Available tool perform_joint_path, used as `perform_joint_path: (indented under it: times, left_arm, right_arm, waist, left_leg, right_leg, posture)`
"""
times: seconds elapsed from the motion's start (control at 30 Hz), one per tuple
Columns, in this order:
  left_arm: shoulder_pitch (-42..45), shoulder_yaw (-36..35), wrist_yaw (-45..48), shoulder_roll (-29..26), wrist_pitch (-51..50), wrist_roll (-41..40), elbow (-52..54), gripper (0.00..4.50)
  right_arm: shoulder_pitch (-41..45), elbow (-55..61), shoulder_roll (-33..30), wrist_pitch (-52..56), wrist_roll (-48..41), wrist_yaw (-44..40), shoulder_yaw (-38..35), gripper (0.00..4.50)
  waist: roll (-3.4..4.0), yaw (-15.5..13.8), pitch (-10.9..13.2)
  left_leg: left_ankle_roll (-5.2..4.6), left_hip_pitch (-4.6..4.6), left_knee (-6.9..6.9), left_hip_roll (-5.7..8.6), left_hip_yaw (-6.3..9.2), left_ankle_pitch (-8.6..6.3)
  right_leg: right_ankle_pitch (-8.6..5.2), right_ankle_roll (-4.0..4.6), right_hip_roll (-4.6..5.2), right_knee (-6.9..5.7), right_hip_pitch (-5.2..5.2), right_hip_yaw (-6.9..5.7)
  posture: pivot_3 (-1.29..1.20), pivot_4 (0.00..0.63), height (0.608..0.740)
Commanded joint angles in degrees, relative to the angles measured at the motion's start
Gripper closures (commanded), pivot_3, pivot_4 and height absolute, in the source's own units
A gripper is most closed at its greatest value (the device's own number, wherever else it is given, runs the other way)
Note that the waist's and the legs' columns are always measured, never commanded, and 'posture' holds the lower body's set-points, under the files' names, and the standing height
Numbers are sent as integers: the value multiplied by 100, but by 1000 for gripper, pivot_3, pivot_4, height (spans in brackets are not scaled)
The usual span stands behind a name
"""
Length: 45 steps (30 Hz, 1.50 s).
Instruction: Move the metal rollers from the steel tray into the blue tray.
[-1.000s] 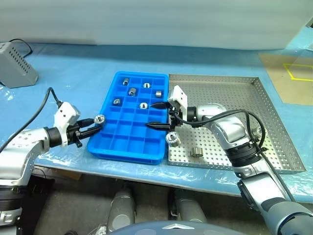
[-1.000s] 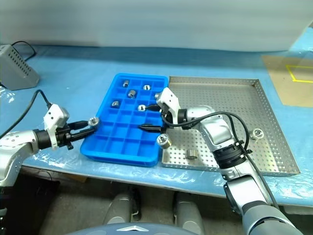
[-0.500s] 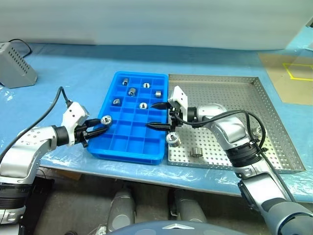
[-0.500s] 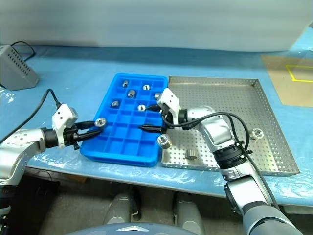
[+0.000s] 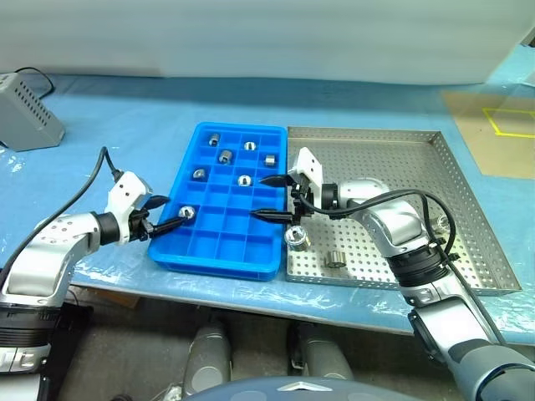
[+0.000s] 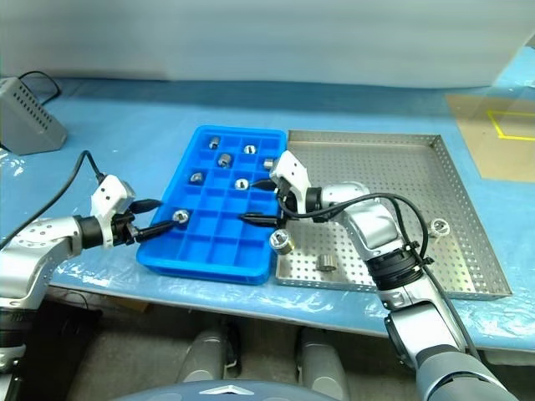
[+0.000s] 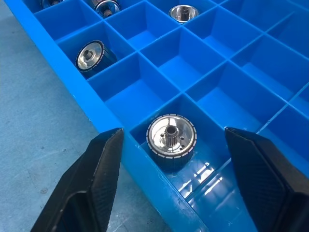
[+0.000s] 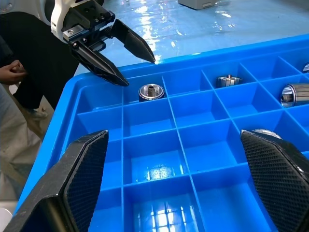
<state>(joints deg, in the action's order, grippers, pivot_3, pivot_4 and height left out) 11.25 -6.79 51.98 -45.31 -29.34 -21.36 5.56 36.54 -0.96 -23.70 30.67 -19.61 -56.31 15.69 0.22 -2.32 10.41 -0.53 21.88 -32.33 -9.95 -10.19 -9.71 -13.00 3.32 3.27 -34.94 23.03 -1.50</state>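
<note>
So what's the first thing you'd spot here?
The bright blue tray, mid-table, with shiny metal rollers in its far squares. At its left edge the left tool stands open around one roller sitting in a compartment. To the right lies the steel tray, still holding a few.

bright blue tray [image 5: 219,242], perforated silver steel tray [image 5: 393,167]
</note>
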Motion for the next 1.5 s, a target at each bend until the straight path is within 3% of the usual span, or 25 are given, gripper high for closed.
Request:
perform_joint_path:
  times: [0.03,0.27,0.47,0.67,1.0,1.2,1.5]
  left_arm:
    - [192,-6,-26,10,-16,-41,210,958]
    - [1420,299,-94,597,-145,-230,168,958]
    - [2518,1297,231,1408,32,56,-418,958]
    - [3147,2387,1151,1978,414,388,-1049,958]
    - [3730,3480,2422,2739,839,932,-2384,958]
    - [4033,3597,2500,3328,1247,1393,-3716,958]
    - [4035,3418,2534,3597,1296,1507,-4034,958]
  right_arm:
    - [-24,321,-36,34,-134,9,-244,0]
    - [-227,876,-810,402,-426,-123,-889,0]
    - [-857,1399,-1743,760,-750,-91,-1834,0]
    - [-1836,2391,-2105,1309,-1158,288,-2696,0]
    - [-3563,3774,-1803,1617,-1488,1281,-3413,0]
    - [-3948,4006,-1685,1583,-1577,1660,-3508,0]
    - [-4549,4124,-1785,1409,-1581,1574,-3441,0]
  waist:
    - [0,-2,0]
    - [-2,-72,0]
    - [-4,18,-2]
    - [1,174,-5]
    - [5,528,-8]
    - [7,783,-9]
    - [10,1084,-11]
  left_leg:
    - [0,0,0,0,0,0]
    - [-8,9,-10,6,1,5]
    - [-11,7,-19,9,-1,5]
    - [-37,11,-4,4,-3,6]
    - [-46,11,-25,11,-7,-5]
    - [-73,30,-66,17,-5,-28]
    - [-124,49,-79,26,1,-49]
  right_leg:
    - [0,0,0,0,0,0]
    - [1,0,5,-1,-6,-1]
    - [1,-1,6,5,-14,5]
    - [1,-1,-8,12,1,6]
    - [-1,-10,-6,22,-12,8]
    - [-16,-68,-4,31,-20,7]
    - [-12,-79,6,84,-45,-4]
  posture:
    - [-116,150,740]
    - [-167,150,740]
    - [-257,150,740]
    - [-412,150,740]
    - [-606,150,740]
    - [-658,150,740]
    - [-670,150,740]
